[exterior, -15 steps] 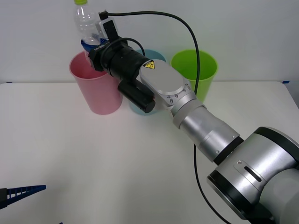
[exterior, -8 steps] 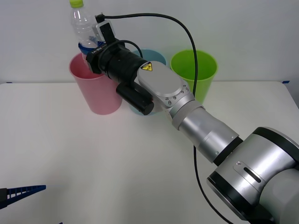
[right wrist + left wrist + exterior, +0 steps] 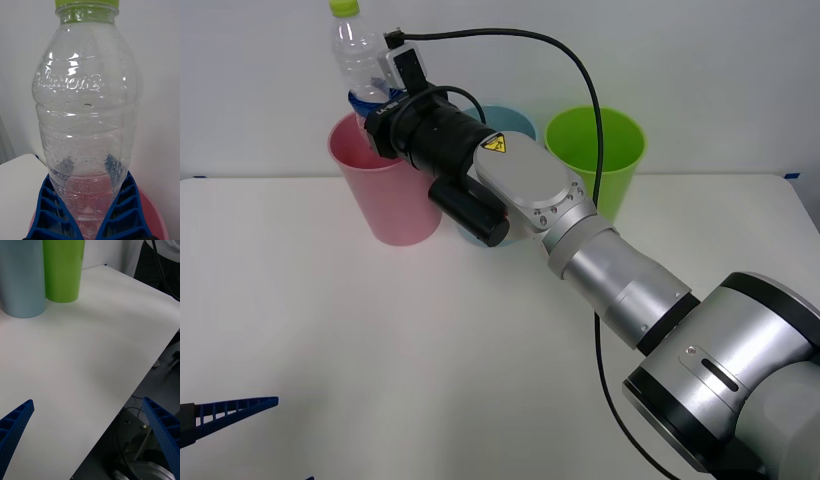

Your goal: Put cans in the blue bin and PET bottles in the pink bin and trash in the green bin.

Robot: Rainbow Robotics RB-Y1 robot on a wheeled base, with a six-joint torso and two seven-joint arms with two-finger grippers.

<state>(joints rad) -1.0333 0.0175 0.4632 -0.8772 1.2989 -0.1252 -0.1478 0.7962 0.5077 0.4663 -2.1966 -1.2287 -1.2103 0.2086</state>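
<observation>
My right gripper (image 3: 368, 103) is shut on the clear PET bottle (image 3: 358, 55), held upright with its lime-green cap on top, directly above the pink bin (image 3: 385, 190). Close up, the blue fingers (image 3: 126, 210) clamp the bottle (image 3: 88, 112) near its base, with the pink bin's rim (image 3: 153, 215) showing below. The blue bin (image 3: 510, 118) stands behind my right arm, mostly hidden, and the green bin (image 3: 598, 155) is to its right. My left gripper (image 3: 220, 412) rests open at the table's near left corner. The blue bin (image 3: 22, 277) and green bin (image 3: 63, 270) stand side by side in the left wrist view.
The white table (image 3: 380, 340) stretches bare in front of the bins. A white wall rises right behind them. A black cable (image 3: 580, 70) loops above my right arm. The table's edge (image 3: 150, 363) drops off to the floor beside my left gripper.
Over the last second the right gripper carried the bottle slightly left above the pink bin; since half a second ago nothing has visibly moved.
</observation>
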